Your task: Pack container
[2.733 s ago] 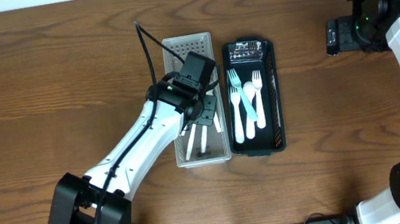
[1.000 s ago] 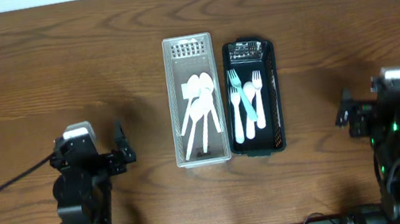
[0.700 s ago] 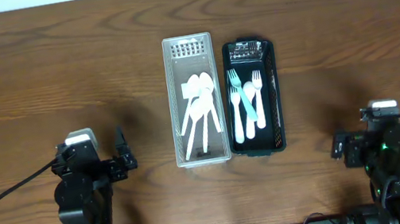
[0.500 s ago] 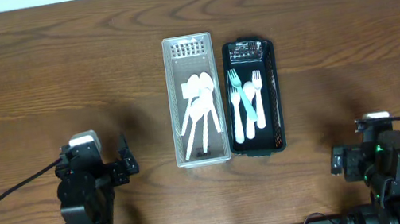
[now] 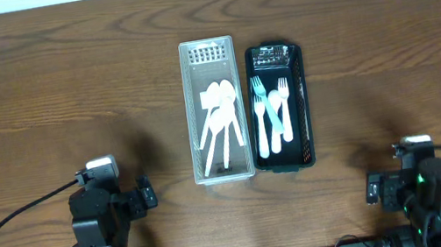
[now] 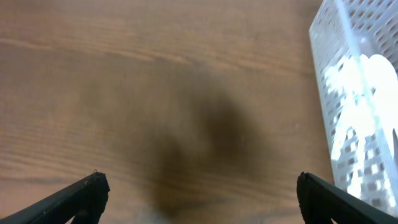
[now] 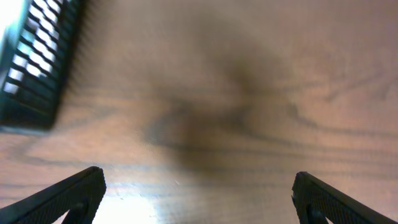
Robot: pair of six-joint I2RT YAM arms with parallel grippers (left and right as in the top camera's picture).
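Note:
A white perforated container (image 5: 207, 51) in the middle of the table holds white spoons (image 5: 220, 116). Right beside it, a black container (image 5: 302, 102) holds teal and white forks and a spoon (image 5: 273, 113). My left gripper (image 5: 146, 195) sits folded back at the front left, open and empty over bare wood (image 6: 200, 190); the white container's wall (image 6: 354, 99) shows at the right of its wrist view. At the front right, my right gripper (image 5: 375, 189) is open and empty too (image 7: 199, 186). A corner of the black container (image 7: 34, 68) lies at the upper left of its wrist view.
The brown wooden table (image 5: 48, 97) stretches around the two containers. A black cable (image 5: 14, 223) loops from the left arm over the front left of the table. Both arm bases stand along the front edge.
The left arm has come off the white container and folded back to the front left. The right arm has drawn back from the far right to the front right. The left gripper opened wider; the right gripper stayed open.

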